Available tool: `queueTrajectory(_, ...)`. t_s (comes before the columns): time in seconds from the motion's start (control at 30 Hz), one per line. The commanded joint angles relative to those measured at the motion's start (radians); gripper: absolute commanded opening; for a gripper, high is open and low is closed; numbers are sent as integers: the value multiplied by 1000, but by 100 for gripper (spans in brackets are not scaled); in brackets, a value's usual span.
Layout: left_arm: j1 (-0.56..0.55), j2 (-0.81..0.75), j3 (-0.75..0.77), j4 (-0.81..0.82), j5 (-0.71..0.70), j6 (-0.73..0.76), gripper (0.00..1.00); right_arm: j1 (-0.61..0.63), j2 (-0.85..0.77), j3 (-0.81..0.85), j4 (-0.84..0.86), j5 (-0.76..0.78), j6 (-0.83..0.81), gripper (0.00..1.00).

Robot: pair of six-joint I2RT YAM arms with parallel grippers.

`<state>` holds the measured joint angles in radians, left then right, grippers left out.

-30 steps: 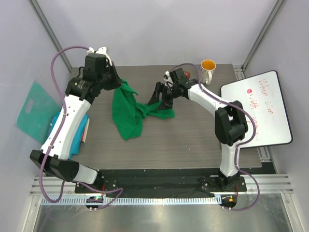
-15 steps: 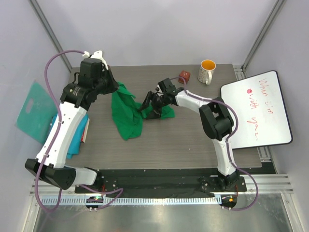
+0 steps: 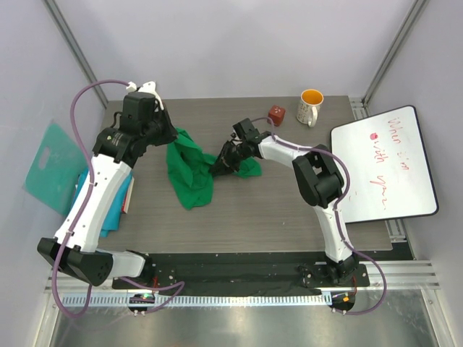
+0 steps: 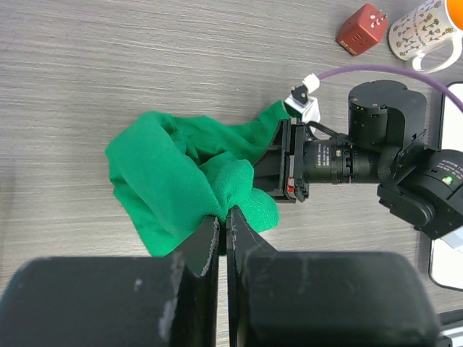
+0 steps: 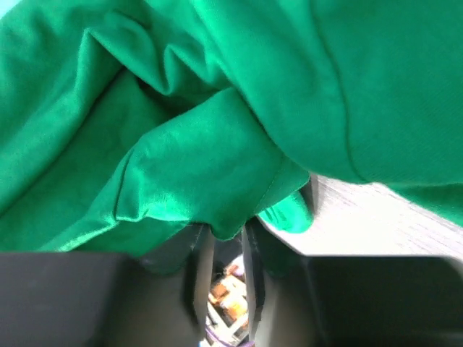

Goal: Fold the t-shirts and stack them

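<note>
The bright green t-shirt [image 3: 189, 170] lies crumpled on the table, left of centre. My left gripper [image 3: 172, 137] is shut on its upper left part, and the left wrist view shows the pads pinching a fold of it [image 4: 173, 173]. My right gripper [image 3: 217, 165] reaches in from the right, its fingertips buried in the shirt's right side. In the right wrist view the jaws stand narrow with a fold of green cloth [image 5: 217, 108] hanging between them. The teal-blue t-shirt [image 3: 112, 213] lies at the table's left edge, mostly hidden under my left arm.
A stiff teal board [image 3: 51, 163] lies off the table's left side. A red cube [image 3: 276, 114] and a white mug [image 3: 311, 105] stand at the back right. A whiteboard [image 3: 383, 163] lies to the right. Bare wood table [image 3: 275, 210] stretches in front of the shirt.
My right gripper has moved left into the green t-shirt's right side and closed from wide open. The left arm shifted slightly, still holding the cloth.
</note>
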<state>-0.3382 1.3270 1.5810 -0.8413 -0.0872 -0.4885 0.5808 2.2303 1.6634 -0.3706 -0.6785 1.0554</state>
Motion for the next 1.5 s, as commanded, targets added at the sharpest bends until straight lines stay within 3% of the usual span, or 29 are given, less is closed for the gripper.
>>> queueTrajectory(0.0, 5, -34, -1, 47, -16, 14, 0, 7, -24, 67, -13, 31, -47, 1)
queueTrajectory(0.23, 8, -38, 7, 50, -40, 19, 0, 5, -40, 220, -195, 94, -225, 1)
queueTrajectory(0.53, 42, -23, 77, 22, -121, 14, 0, -41, -84, 594, -488, 226, -422, 1)
queueTrajectory(0.83, 41, -2, 264, -8, -187, 62, 0, -121, -188, 811, -518, 194, -433, 1)
queueTrajectory(1.2, 42, -106, 336, -5, -232, 97, 0, -142, -428, 803, -413, 252, -501, 1)
queueTrajectory(1.47, 42, -169, 321, 24, -108, 76, 0, -141, -561, 708, -315, 237, -483, 1)
